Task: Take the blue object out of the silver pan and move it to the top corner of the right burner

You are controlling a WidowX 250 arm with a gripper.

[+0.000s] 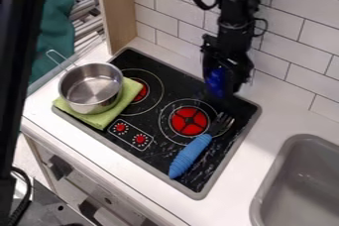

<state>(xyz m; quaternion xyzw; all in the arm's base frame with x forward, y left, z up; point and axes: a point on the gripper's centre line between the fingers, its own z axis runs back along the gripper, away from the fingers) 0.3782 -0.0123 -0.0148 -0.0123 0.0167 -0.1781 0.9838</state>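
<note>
Upper right of frame | black two-finger gripper [220, 89] clamped on deep-blue object [215, 78] | risk: loose grip could drop it; low swing could clip blue-handled metal fork [191, 156]

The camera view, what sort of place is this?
Probably a toy kitchen: a black stovetop with red-centred burners, a grey sink set in the white counter, and white wall tiles behind.
</note>
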